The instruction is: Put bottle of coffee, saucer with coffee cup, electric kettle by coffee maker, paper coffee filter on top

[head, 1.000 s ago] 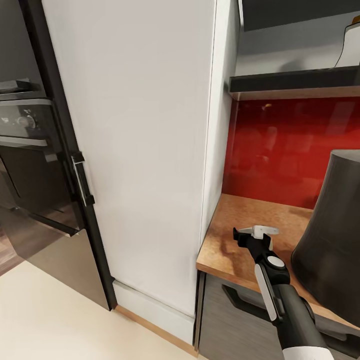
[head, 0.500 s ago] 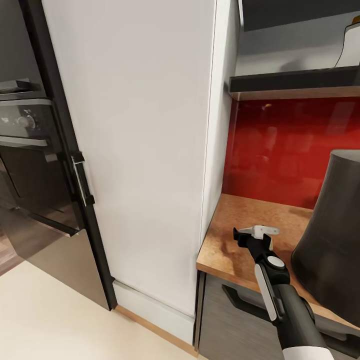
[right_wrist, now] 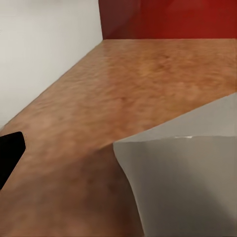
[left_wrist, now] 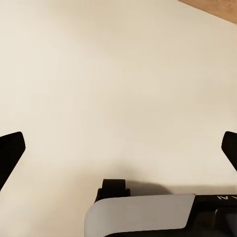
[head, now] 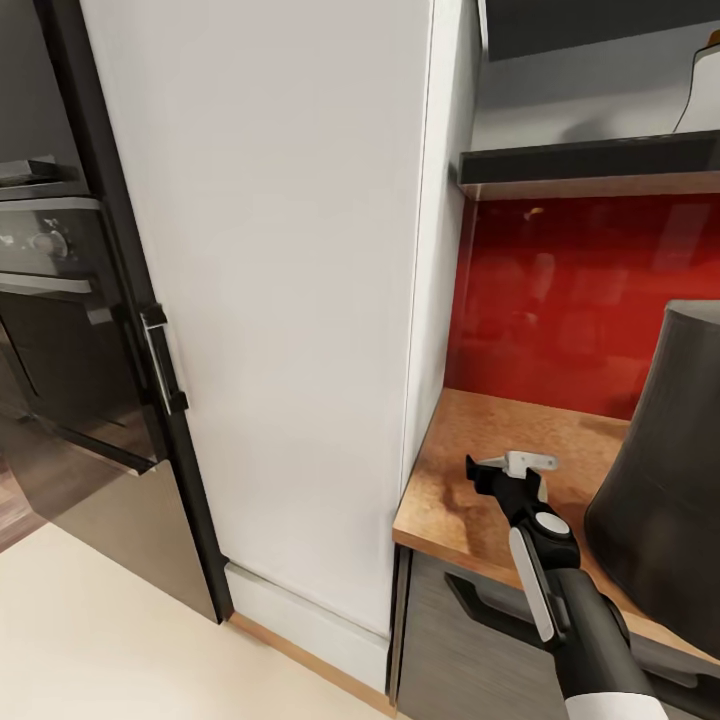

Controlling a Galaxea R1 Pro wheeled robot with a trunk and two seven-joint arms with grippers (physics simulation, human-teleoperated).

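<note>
My right gripper (head: 507,466) hovers low over the left end of the kitchen countertop (head: 470,430), just left of the tall dark grey coffee maker (head: 660,500). A thin white paper coffee filter (head: 520,462) sits across its tip. In the right wrist view the paper coffee filter (right_wrist: 187,182) covers one side, while one black finger (right_wrist: 11,153) stands far out with bare counter between it and the paper. The left gripper (left_wrist: 118,148) is open over cream floor. The kitchen shelf (head: 590,165) hangs above the red backsplash.
A tall white cabinet (head: 290,300) borders the counter's left end. A black built-in oven (head: 60,330) stands further left. A white object (head: 700,95) stands on the shelf at the picture's right edge. Grey cabinet fronts (head: 470,640) lie below the counter.
</note>
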